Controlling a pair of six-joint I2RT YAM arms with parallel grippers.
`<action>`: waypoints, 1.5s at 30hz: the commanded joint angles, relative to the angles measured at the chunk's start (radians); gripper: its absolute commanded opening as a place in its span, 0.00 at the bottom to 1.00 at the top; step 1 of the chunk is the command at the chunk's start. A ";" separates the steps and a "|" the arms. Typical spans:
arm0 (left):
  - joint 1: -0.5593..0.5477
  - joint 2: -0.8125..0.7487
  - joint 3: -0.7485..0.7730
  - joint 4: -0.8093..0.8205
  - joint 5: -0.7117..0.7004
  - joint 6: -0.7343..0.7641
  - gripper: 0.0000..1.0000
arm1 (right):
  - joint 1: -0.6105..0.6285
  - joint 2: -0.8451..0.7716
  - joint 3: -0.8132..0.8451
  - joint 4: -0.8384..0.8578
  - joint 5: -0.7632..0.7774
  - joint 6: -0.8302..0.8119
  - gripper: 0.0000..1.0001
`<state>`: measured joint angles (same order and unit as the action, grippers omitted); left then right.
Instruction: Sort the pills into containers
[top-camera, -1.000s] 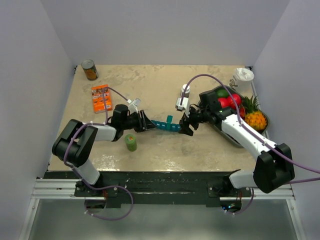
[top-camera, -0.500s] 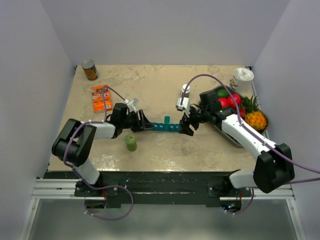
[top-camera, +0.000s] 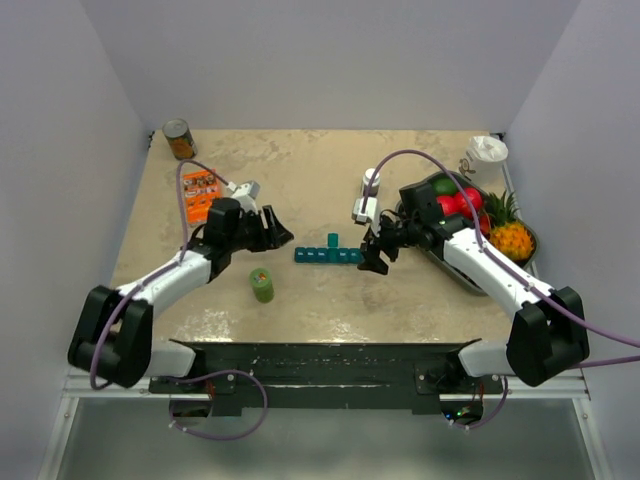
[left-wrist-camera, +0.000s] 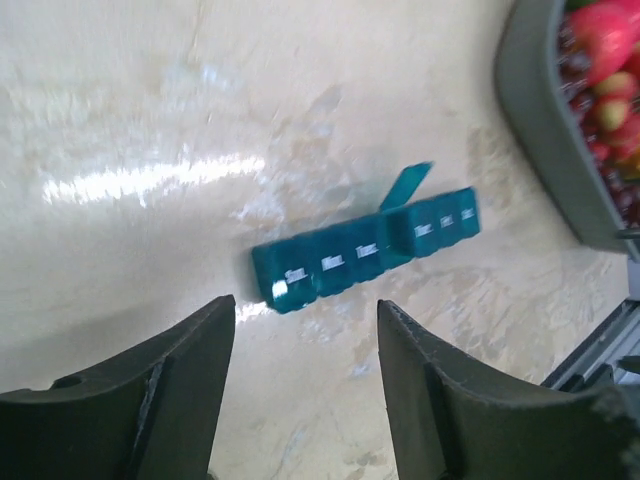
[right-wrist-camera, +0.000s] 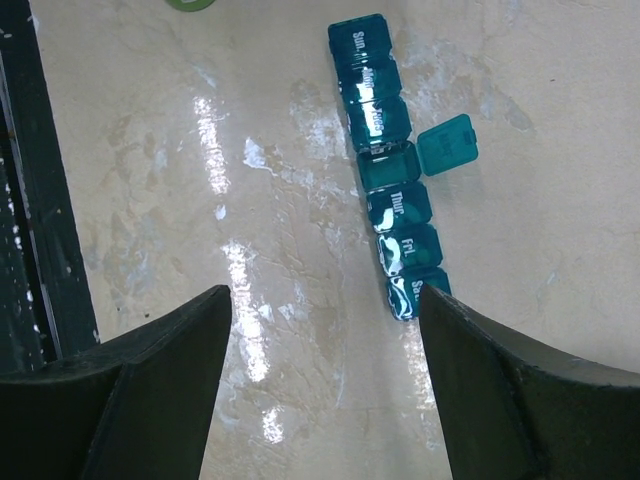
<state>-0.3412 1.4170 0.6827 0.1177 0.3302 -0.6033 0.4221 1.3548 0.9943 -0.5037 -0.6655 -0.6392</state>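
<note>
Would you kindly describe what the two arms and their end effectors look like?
The left arm and right arm both have white link shells with bulky black joints. A purple cable loops loosely along each. The left end effector and right end effector are black, with two broad, wedge-shaped matte fingers.

Teal organiser (top-camera: 320, 255), beige tbl (top-camera: 300, 175)

Pill organiser (right-wrist-camera: 385, 160): smooth, glossy teal plastic, faintly translucent. Worktop (right-wrist-camera: 150, 150): polished, mottled beige stone-like surface with bright reflections. Fingers (right-wrist-camera: 140, 400): dark, matt, slightly grainy plastic. Fruit tray (left-wrist-camera: 537, 125): matt grey plastic.
</note>
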 joint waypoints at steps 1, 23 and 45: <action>0.005 -0.194 0.002 -0.030 -0.097 0.082 0.66 | -0.006 -0.022 0.004 -0.030 -0.062 -0.050 0.79; 0.005 -0.837 -0.063 -0.584 -0.405 0.037 0.82 | 0.220 -0.021 0.131 -0.157 -0.002 -0.275 0.99; 0.005 -1.084 -0.011 -0.957 -1.000 -0.398 0.98 | 0.690 0.564 0.626 0.088 0.540 0.443 0.99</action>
<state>-0.3405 0.3729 0.6308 -0.7940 -0.5518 -0.9119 1.1133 1.9034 1.5715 -0.4469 -0.2348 -0.3088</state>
